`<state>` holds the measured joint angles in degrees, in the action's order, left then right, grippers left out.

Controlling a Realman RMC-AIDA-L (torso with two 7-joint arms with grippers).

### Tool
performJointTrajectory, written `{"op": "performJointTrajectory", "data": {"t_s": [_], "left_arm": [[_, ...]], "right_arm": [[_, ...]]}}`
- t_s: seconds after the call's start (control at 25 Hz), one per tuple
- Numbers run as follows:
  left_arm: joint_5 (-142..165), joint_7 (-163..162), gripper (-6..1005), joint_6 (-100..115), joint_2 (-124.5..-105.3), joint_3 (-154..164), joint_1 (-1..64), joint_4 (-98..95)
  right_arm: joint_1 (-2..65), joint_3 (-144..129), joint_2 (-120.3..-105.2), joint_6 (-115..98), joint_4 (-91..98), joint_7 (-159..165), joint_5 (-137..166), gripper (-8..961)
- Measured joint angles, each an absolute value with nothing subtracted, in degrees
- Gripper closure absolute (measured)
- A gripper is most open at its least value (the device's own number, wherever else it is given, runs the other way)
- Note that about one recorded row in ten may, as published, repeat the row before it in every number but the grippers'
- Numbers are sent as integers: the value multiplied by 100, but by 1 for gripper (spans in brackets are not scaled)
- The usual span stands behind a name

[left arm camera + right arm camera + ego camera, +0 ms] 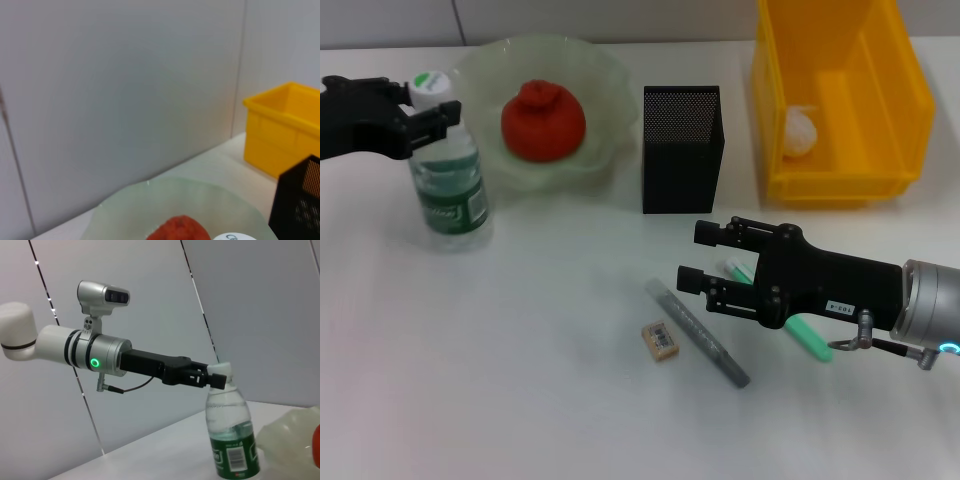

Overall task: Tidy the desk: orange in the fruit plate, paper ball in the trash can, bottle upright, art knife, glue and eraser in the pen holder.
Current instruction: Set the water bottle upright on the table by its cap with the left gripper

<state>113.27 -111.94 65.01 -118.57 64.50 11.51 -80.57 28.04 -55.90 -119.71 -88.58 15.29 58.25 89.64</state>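
Nearest the camera, a tan eraser (660, 340) lies flat on the white desk (520, 380), in front of the pen holder (681, 149). Just beside the eraser a grey stick (697, 333) is laid, its long axis running diagonally, the near end pointing away from the eraser toward the right. A green stick (800, 330) lies further right, partly hidden under the right gripper (695, 258). That gripper is held low over the desk in front of the pen holder, its two fingers spread wide with nothing between them, pointing left.

Farther back, the bottle (444, 172) stands upright, well left of the pen holder, cap up. The left gripper (432, 112) is closed around its neck just under the cap; the same grasp is seen in the right wrist view (212, 378).

Just left of the pen holder sits the plate (605, 75), with the orange (542, 122) resting in its middle. To the right of the pen holder stands the yellow can (905, 90), and the paper ball (799, 132) is seen inside it, against its left wall.
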Motion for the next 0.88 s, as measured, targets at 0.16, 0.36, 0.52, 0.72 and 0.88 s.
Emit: {"op": "performJointTrajectory", "data": {"t_s": [0.16, 0.36, 0.52, 0.72, 0.88], "left_arm": [[11132, -11055, 556, 6525, -11854, 6356, 1151, -7942], [10985, -10915, 555, 6530, -11852, 6259, 1118, -7851], [10950, -10846, 555, 6529, -11855, 6251, 1090, -7727], [10914, -10795, 555, 6505, -11857, 6227, 1075, -7607], [10838, -10756, 555, 6493, -11860, 6179, 1062, -7499]], "right_arm": [[2807, -5596, -11971, -8858, 1529, 5825, 8964, 280], [2818, -5598, -11975, -8858, 1518, 5825, 8964, 281], [2855, -5591, -11979, -8859, 1470, 5824, 8964, 281], [2867, -5589, -11980, -8859, 1459, 5822, 8965, 281], [2874, -5589, -11980, -8859, 1458, 5821, 8965, 281]]}}
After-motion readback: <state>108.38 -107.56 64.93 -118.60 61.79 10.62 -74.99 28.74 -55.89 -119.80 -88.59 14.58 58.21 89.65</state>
